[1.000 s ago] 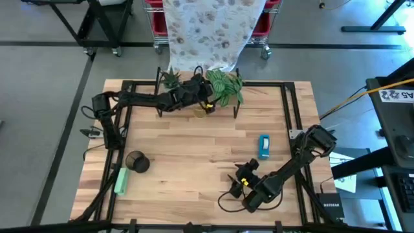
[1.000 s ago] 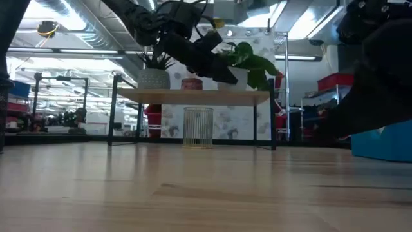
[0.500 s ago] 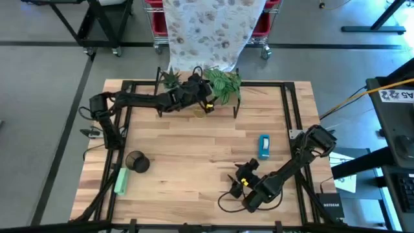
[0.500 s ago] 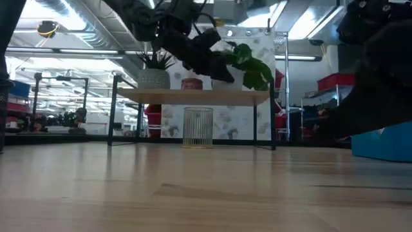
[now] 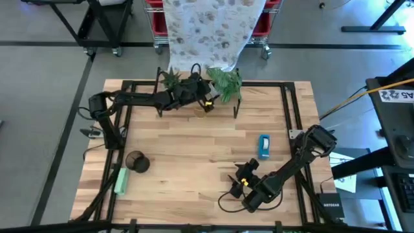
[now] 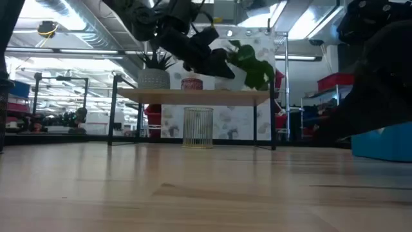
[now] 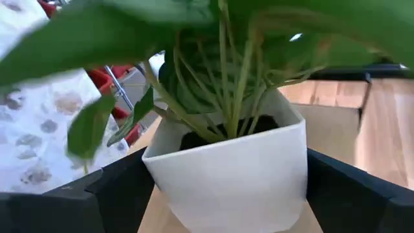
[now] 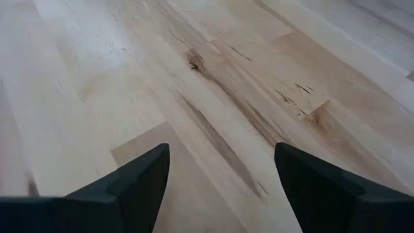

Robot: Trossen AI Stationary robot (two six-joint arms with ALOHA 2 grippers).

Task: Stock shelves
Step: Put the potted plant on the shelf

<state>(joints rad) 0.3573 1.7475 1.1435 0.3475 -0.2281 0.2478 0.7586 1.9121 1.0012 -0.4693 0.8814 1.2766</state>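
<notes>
Since the earlier frames, the leafy plant in a white pot [image 7: 233, 171] has been carried farther back over the shelves [image 6: 193, 96] at the table's [image 5: 194, 162] far edge; it is held above the plank top. The pot is clamped between the left gripper's [image 5: 206, 97] fingers [image 7: 362, 194]. The right gripper [image 8: 223, 188] is kept low over the near right tabletop, fingers spread wide, nothing held. A blue box [image 5: 263, 146] lies nearby.
</notes>
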